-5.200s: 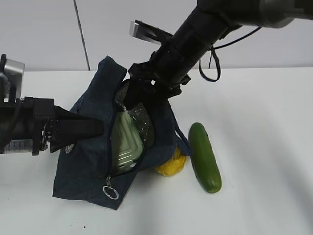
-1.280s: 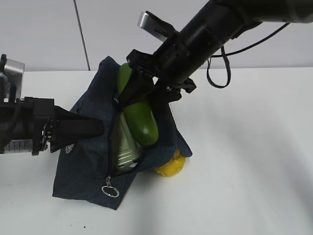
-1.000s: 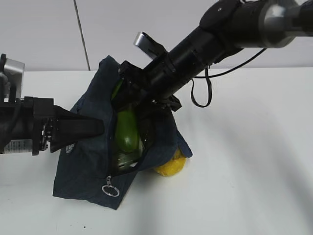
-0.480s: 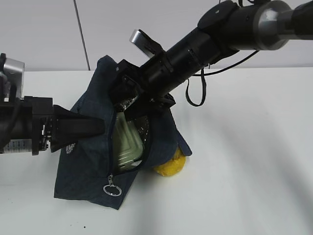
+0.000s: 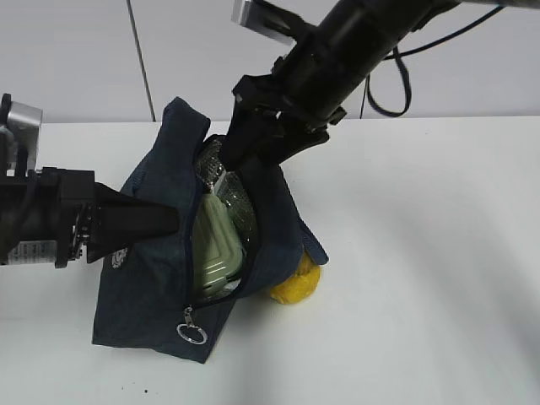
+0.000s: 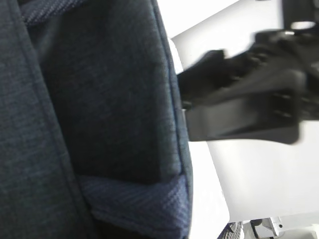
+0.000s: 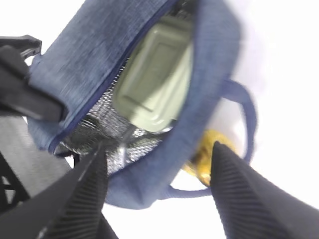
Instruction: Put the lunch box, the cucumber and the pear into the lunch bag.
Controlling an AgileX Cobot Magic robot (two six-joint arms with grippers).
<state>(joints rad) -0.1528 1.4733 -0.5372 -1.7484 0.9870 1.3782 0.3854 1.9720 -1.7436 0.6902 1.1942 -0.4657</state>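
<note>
The navy lunch bag lies on the white table, its mouth gaping and the silver lining showing. Inside it lies the lunch box, its sage-green lid up. The cucumber is hidden. The yellow pear sits on the table against the bag's right side, and appears beside the bag's handle in the right wrist view. My left gripper is shut on the bag's left edge; navy fabric fills its view. My right gripper hangs open and empty just above the bag's mouth.
A metal ring pull hangs at the zipper's near end. White table stretches to the right of the bag. The left arm's black body lies beside the bag's mouth.
The right gripper lowered the cucumber into the bag, opened, and has now pulled up and out empty. The cucumber no longer shows. The left gripper has not moved.
</note>
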